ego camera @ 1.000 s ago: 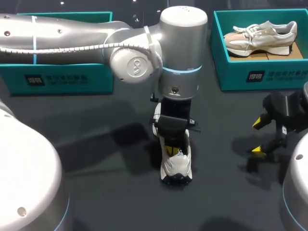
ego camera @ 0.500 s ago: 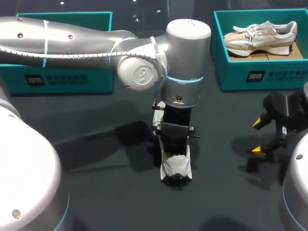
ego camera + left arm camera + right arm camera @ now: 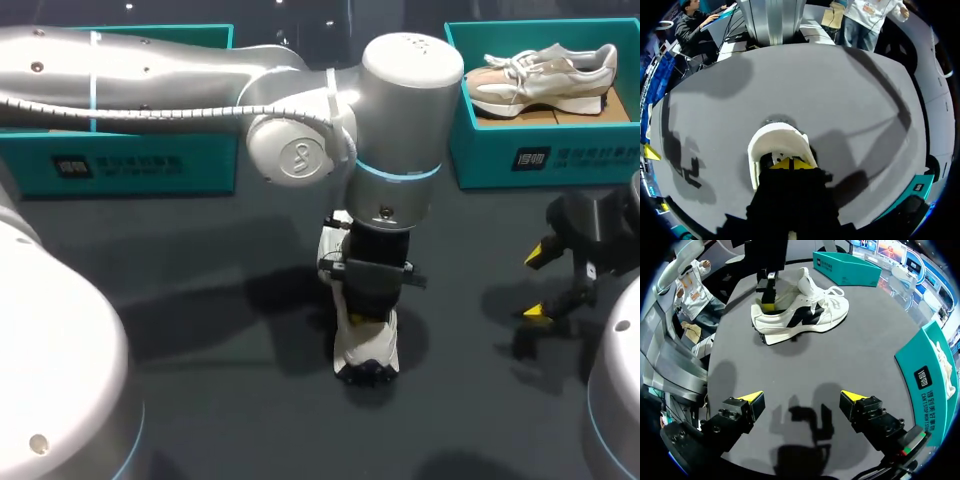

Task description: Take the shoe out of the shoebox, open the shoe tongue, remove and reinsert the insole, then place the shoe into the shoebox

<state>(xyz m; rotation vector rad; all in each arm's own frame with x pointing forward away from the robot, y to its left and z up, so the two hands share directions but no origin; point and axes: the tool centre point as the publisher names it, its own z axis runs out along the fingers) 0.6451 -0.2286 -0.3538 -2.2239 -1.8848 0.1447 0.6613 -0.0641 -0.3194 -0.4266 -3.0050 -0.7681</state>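
L gripper [image 3: 366,314] has sunk deeper into heel opening of shoe [image 3: 367,348], which sits on table [image 3: 230,390]. L jaws: shut. R gripper [image 3: 538,284] unchanged, jaws wide, empty. Prob. going for insole.

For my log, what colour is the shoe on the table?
The shoe is white with black panels; right wrist view shows best.

Robot lab bench.
A left arm [image 3: 200,70] and right arm [image 3: 615,400], both silver, stand over a dark table [image 3: 200,400] with two teal shoeboxes [image 3: 560,150] and shoes.
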